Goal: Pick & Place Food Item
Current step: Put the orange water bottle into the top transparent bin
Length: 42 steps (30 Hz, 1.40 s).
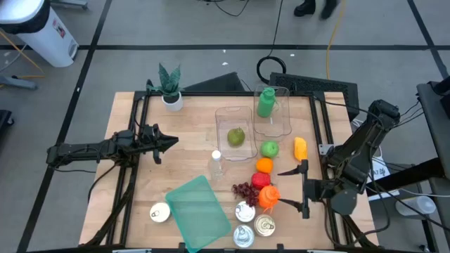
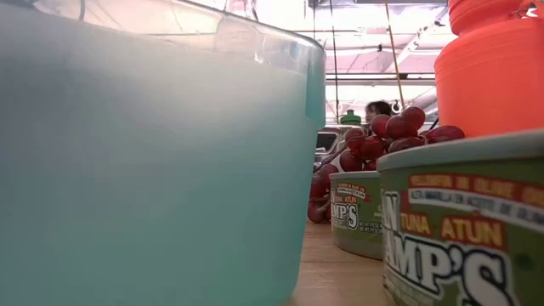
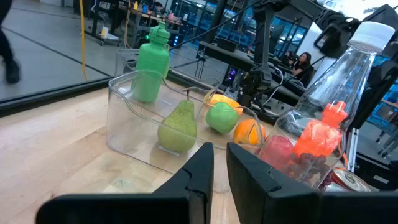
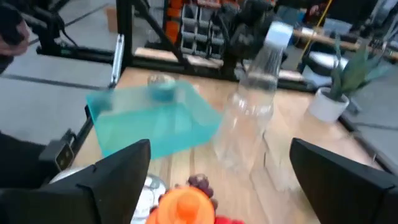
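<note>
Right gripper (image 1: 304,188) spreads its fingers wide short of the orange bottle (image 1: 268,197), which stands on the table (image 1: 126,204) beside the grapes (image 1: 242,189), not gripped. Left gripper (image 1: 167,143) waits, fingers pressed together, empty, at the table's left side. A pear (image 1: 235,135) sits in the clear container (image 1: 234,126).

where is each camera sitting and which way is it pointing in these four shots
High view: above the table, facing down at a slant; both arms show, left gripper shut, right gripper open by the orange bottle.
Low view: at tabletop height, facing across it past the teal container and tuna cans; no arm shows.
Left wrist view: looks past its own shut fingers at the pear in the clear bin.
Right wrist view: looks past its own spread fingers at the clear bottle.
Shared: both wrist views catch that clear bottle.
</note>
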{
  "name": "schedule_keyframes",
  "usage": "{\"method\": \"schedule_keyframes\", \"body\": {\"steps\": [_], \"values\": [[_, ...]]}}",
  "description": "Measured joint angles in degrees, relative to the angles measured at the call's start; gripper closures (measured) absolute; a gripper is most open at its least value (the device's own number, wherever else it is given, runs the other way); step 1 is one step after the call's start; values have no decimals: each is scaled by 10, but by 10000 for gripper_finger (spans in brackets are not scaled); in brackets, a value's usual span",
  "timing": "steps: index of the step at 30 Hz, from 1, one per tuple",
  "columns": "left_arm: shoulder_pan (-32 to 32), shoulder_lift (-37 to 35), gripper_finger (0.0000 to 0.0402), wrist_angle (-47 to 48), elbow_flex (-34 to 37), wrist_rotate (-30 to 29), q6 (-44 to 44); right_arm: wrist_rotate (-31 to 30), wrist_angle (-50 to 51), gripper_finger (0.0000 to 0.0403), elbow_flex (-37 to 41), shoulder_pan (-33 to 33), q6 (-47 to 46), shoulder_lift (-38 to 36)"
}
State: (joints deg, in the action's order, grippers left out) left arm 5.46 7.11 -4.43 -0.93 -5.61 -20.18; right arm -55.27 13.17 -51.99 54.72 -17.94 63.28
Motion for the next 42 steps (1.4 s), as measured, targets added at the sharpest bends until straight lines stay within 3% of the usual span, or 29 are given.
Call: {"method": "schedule_keyframes", "body": {"steps": [5, 14, 23, 42], "values": [[0, 0, 350, 0, 0, 0, 0, 20, -96, 12, 65, 0, -22, -1], [0, 0, 350, 0, 0, 0, 1, 14, -314, 9, 189, -4, 22, -1], [0, 0, 350, 0, 0, 0, 0, 15, -470, 9, 275, -7, 43, -1], [0, 0, 350, 0, 0, -3, 2, 91, -529, 9, 291, -45, 49, 34]]}}
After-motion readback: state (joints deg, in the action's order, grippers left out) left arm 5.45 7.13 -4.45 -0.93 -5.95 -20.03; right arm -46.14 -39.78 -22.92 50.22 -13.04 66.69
